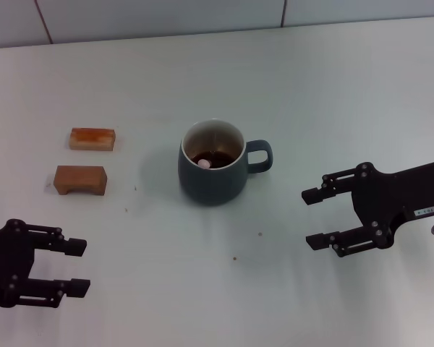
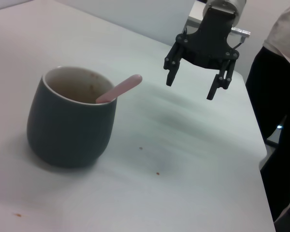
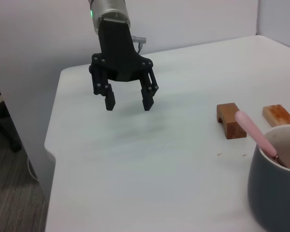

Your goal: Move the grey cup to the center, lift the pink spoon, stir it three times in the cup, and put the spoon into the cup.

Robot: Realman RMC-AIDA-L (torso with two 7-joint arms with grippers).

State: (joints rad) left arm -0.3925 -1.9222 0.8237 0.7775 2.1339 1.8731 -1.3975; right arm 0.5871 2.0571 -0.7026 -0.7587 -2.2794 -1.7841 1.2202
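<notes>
Coffee-dark liquid fills the bottom of the grey cup (image 1: 211,163), which stands upright near the middle of the white table (image 1: 333,94), its loop handle turned toward the robot's right. Inside it rests the pink spoon (image 1: 205,164): from the head view only the pale pink handle end shows above the liquid, while the left wrist view shows the handle (image 2: 120,89) leaning against the cream rim and sticking out past it at a slant. The right wrist view shows the same handle (image 3: 256,134) rising out of the cup (image 3: 275,186), with brown smears on the inner wall.

To the robot's left of the cup, well apart from it, lie two brown wooden blocks: the farther block (image 1: 92,139) is a flat bar with a reddish top, and the nearer block (image 1: 80,179) has a notch cut in its underside.

Neither arm touches anything. The right gripper (image 1: 317,217) hovers on the robot's right of the cup, apart from the handle, its jaws spread wide and holding nothing. The left gripper (image 1: 77,266) sits low at the near left corner, nearer the robot than the blocks, its jaws likewise spread and bare. A few tiny brown specks dot the tabletop in front of the cup.
</notes>
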